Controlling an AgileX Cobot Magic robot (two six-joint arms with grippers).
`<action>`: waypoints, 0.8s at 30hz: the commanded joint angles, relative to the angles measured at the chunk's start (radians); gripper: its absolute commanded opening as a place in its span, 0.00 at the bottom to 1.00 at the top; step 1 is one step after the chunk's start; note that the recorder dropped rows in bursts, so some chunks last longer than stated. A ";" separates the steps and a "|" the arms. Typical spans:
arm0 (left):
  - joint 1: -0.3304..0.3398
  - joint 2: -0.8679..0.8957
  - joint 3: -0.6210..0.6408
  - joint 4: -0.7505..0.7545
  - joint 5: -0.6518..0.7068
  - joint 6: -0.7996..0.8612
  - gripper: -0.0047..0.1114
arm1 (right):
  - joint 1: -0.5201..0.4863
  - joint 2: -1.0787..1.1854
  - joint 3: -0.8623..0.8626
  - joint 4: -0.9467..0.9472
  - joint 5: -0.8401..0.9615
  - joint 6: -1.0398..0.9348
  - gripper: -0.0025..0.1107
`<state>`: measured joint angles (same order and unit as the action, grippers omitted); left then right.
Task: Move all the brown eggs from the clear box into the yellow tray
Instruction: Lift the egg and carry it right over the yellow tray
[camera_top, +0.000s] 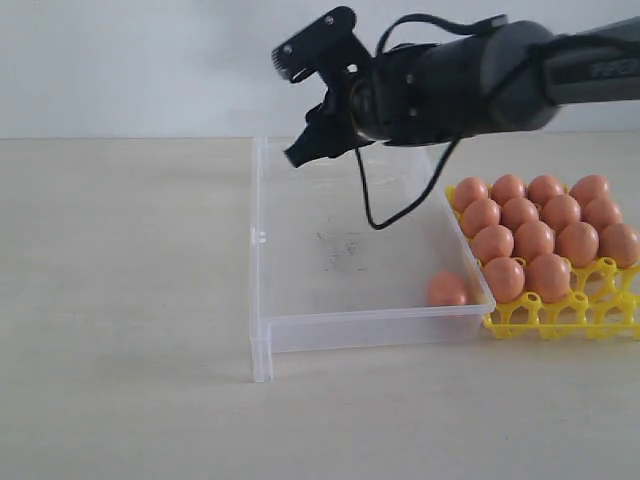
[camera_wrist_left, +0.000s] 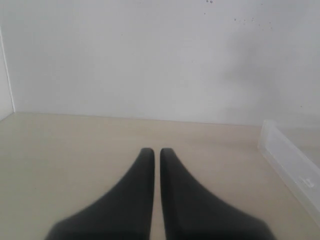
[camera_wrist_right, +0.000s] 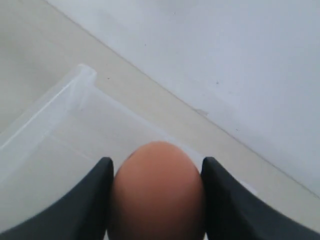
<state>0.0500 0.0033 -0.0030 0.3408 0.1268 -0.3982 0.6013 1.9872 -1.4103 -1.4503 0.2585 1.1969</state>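
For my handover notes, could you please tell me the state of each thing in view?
Right gripper: shut on a brown egg.
Left gripper: shut, empty.
Clear box: open, one loose egg inside.
Yellow tray: nearly full, two front cups empty.

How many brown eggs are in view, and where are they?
16 brown eggs: fourteen in the yellow tray, one in the clear box near the tray, one between the right gripper's fingers. The arm may hide others.
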 joint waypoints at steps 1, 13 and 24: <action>-0.002 -0.003 0.003 -0.002 0.002 -0.001 0.07 | -0.090 -0.184 0.198 -0.294 -0.004 0.407 0.02; -0.002 -0.003 0.003 -0.002 0.002 -0.001 0.07 | -0.417 -0.426 0.490 -0.294 -0.647 0.354 0.02; -0.002 -0.003 0.003 -0.002 0.002 -0.001 0.07 | -0.474 -0.365 0.592 0.086 -1.480 -0.298 0.02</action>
<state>0.0500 0.0033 -0.0030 0.3408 0.1268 -0.3982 0.1300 1.6143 -0.8335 -1.5227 -1.1937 0.9926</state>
